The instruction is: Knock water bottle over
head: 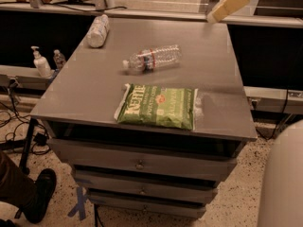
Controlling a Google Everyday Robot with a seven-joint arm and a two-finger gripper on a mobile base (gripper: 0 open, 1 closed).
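Bottle (152, 59) lay flat, centre frame.
It looked light, thin-walled, prone to roll; best pushed mid-body. My gripper (230, 4) hung upper right; I couldn't tell its state.

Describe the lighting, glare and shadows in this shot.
Camera view: warm, dim overall cast; a pale sheen on the table right of the chip bag; small highlights on the water bottle, lying on its side; deep shadow beneath the tabletop; the gripper, brightly lit, hangs above the table's far right corner.
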